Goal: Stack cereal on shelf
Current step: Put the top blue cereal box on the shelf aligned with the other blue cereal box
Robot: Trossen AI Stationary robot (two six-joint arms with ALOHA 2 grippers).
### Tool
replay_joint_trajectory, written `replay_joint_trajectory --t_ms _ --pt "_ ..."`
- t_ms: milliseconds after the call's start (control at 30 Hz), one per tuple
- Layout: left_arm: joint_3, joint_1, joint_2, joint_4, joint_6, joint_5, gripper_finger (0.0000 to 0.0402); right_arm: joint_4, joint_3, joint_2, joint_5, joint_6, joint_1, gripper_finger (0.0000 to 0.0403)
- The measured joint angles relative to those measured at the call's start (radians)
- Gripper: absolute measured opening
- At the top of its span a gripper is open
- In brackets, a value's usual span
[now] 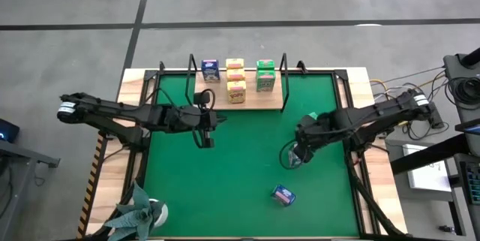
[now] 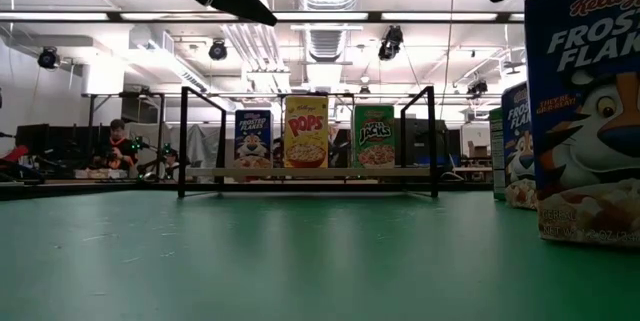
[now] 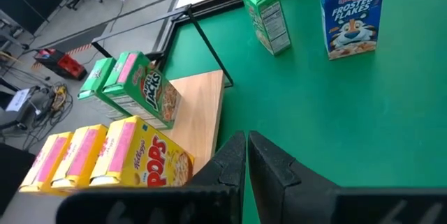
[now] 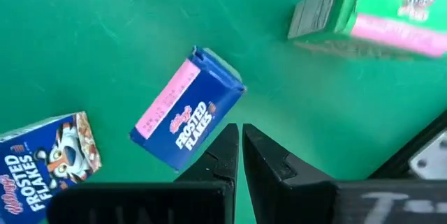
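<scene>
The light wooden shelf board [image 1: 259, 100] with black wire uprights sits at upper centre, carrying blue, yellow and green cardboard cereal boxes [image 1: 235, 80]. One blue box [image 1: 283, 194] lies lower right on the green tabletop [image 1: 225, 181]. Left end effector [image 1: 205, 140] and right end effector [image 1: 294, 158] hover clenched and empty.

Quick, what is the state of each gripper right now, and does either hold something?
Left gripper: closed, holding nothing, over the mat beside the shelf.
Right gripper: closed, holding nothing, above a blue cereal box.
</scene>
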Motion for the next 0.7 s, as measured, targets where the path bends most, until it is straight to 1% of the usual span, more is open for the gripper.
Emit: replay_joint_trajectory --t_ms 167,267,333,467,600,700 --pt "0.0 0.0 0.0 0.001 0.025 0.0 0.0001 0.007 -0.004 0.004 -0.001 0.113 0.026 0.0018" --pt "0.0 0.0 0.0 0.001 0.029 0.0 0.0001 0.036 -0.01 0.004 0.001 0.165 0.038 0.0043" --pt "0.0 0.0 0.0 0.001 0.043 0.0 0.0001 0.054 -0.017 0.007 0.002 0.191 0.047 0.007" --pt "0.0 0.001 0.0 0.005 0.072 -0.01 0.0001 0.069 -0.022 0.037 0.002 0.222 0.062 0.0143" --pt "0.0 0.002 0.0 0.022 0.093 -0.035 0.0001 0.076 -0.022 0.084 0.001 0.219 0.064 0.0214" --pt "0.0 0.002 0.0 0.03 0.107 -0.036 0.0001 0.076 -0.012 0.125 0.001 0.212 0.064 0.0258"
